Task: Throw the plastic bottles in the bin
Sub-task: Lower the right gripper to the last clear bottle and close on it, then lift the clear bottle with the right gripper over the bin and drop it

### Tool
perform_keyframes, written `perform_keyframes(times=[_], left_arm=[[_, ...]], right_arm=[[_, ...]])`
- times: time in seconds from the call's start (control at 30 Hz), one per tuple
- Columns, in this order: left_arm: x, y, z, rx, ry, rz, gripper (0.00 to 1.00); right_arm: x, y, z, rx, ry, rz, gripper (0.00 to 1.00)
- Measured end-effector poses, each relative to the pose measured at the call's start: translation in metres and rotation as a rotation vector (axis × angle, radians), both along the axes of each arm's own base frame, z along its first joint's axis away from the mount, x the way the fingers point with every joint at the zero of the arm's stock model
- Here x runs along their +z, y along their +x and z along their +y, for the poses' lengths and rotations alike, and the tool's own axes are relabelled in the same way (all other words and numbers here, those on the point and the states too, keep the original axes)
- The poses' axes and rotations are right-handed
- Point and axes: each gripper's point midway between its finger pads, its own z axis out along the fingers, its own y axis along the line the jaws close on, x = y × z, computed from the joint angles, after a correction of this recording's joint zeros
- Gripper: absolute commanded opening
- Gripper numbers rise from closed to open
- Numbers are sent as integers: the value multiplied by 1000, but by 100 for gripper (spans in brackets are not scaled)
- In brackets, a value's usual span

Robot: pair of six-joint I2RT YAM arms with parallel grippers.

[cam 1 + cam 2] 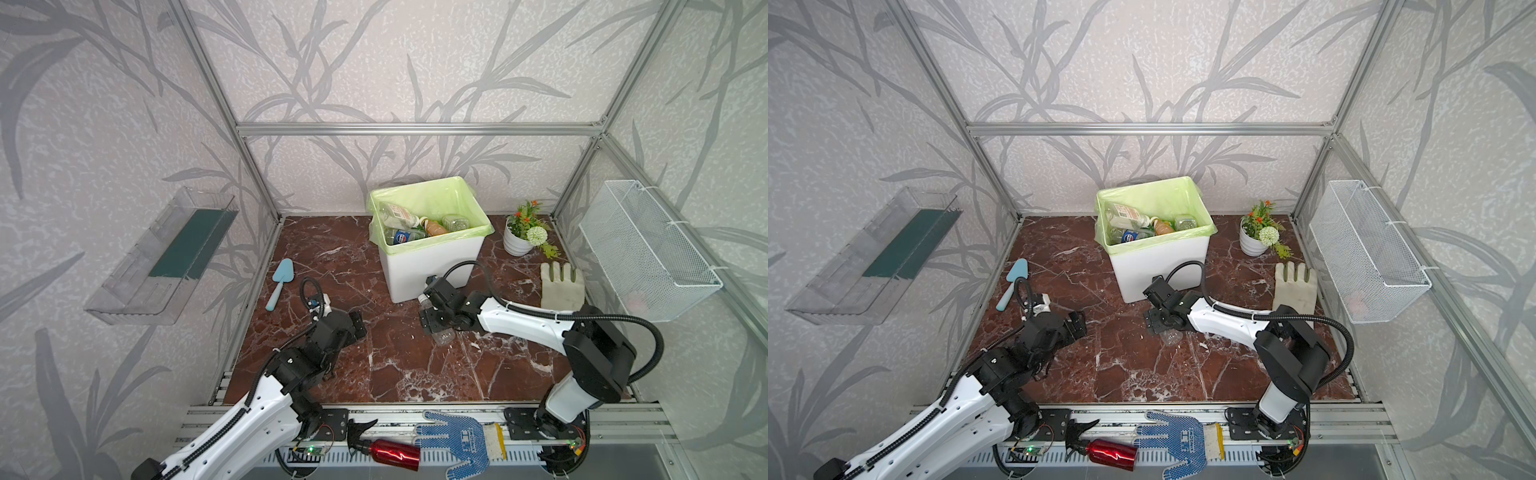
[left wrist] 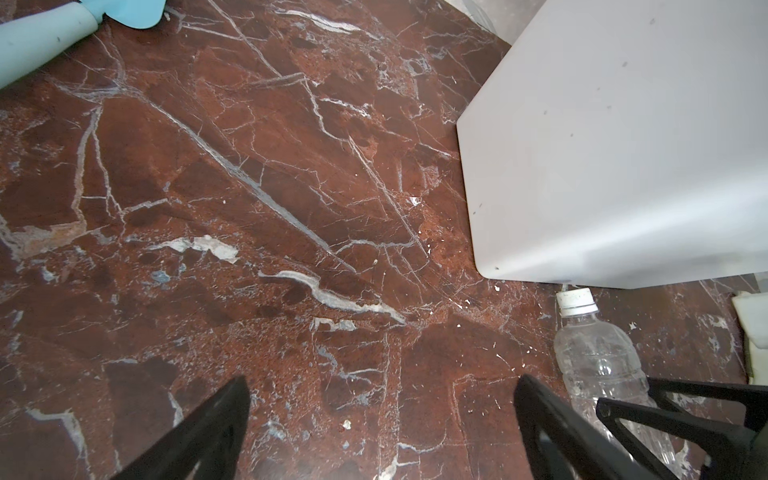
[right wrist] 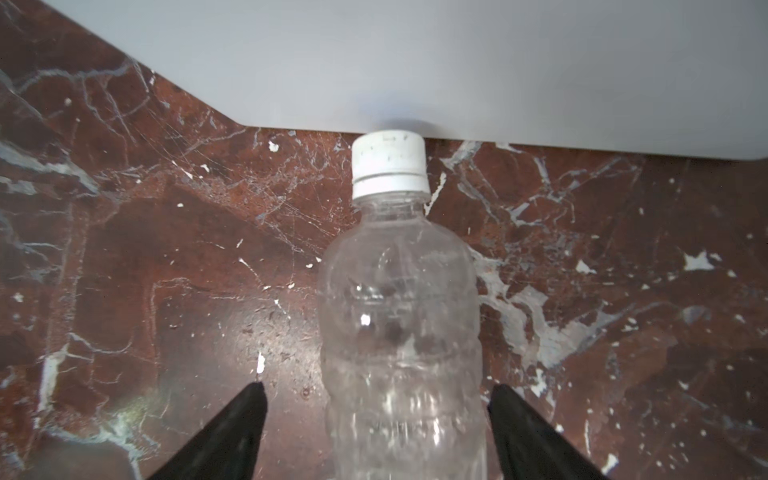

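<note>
Lying flat on the red marble surface (image 3: 166,249), a clear plastic bottle (image 3: 399,311) points its white cap (image 3: 388,164) at the front wall of the bin (image 3: 415,62), touching it or just short of it. The right gripper (image 3: 376,388) straddles the bottle's body, jaws spread, with a strip of marble showing between one finger and the bottle. The left gripper (image 2: 382,382) hangs wide apart over the marble, left of the bin. Other bottles (image 1: 411,226) lie heaped inside the bin's green liner (image 1: 436,195).

Your marble tabletop (image 1: 395,365): bin (image 1: 432,270) at 12, clear bottle (image 1: 442,336) lying centre just beside it, trowel (image 1: 279,282) 10, flowerpot (image 1: 517,243) 1, glove (image 1: 561,286) 3.
</note>
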Motion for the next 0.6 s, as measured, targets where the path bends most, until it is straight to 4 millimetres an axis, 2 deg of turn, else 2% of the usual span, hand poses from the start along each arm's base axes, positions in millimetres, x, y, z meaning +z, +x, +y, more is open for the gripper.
perform_keyframes(times=[0.17,0.33,0.47,0.6], left_arm=[[-1,0,1,-2,9,3,99],[-5,-1,3,-1,16,10,99],[-10,-3,4,-2,24,20,99],[-13,-3,6,3,28,26,99]], right_arm=[[-15,3,5,3,-42,43,79],[-27,0,2,2,-70,79,63],[-23,-2,0,0,-63,76,51],[-8,-10,-9,-1,-39,59,44]])
